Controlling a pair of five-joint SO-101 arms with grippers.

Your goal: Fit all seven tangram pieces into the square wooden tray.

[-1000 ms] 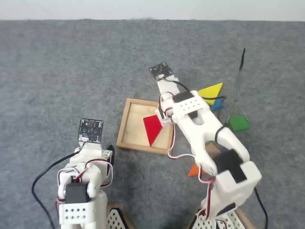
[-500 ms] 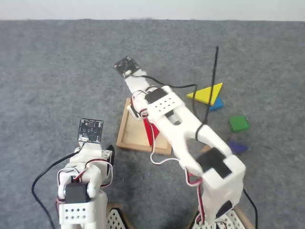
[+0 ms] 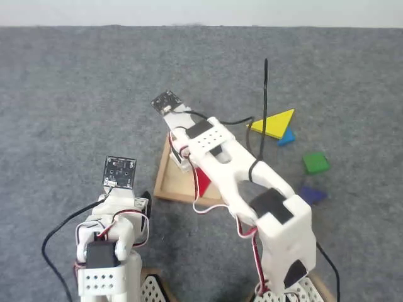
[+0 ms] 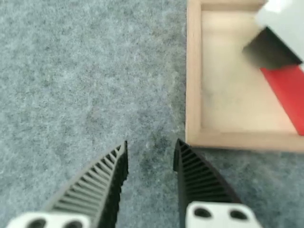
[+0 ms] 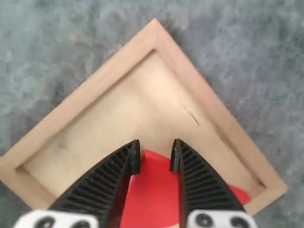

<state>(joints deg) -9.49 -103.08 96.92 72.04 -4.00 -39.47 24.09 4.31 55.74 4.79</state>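
Note:
The square wooden tray point(image 3: 165, 177) lies in the middle of the carpet, with a red triangle point(image 3: 203, 182) flat inside it. My right arm point(image 3: 211, 148) stretches over the tray. My right gripper point(image 5: 154, 147) hangs low over the tray floor point(image 5: 142, 109), its fingers a little apart, with the red triangle's point(image 5: 152, 190) corner under the gap. My left gripper point(image 4: 149, 147) stands open over bare carpet just short of the tray's rim point(image 4: 192, 95). A yellow triangle point(image 3: 274, 123), a blue piece point(image 3: 287, 136), a green square point(image 3: 315, 163) and a purple piece point(image 3: 313, 194) lie outside, right of the tray.
Grey carpet covers the whole table. A black cable point(image 3: 264, 107) stands up beside the right arm. Open carpet lies left of and beyond the tray. The left arm's base point(image 3: 104, 264) sits at the near left.
My right arm has swung left over the tray, from its right side to its left part, uncovering the loose pieces at the right. The left arm has not moved.

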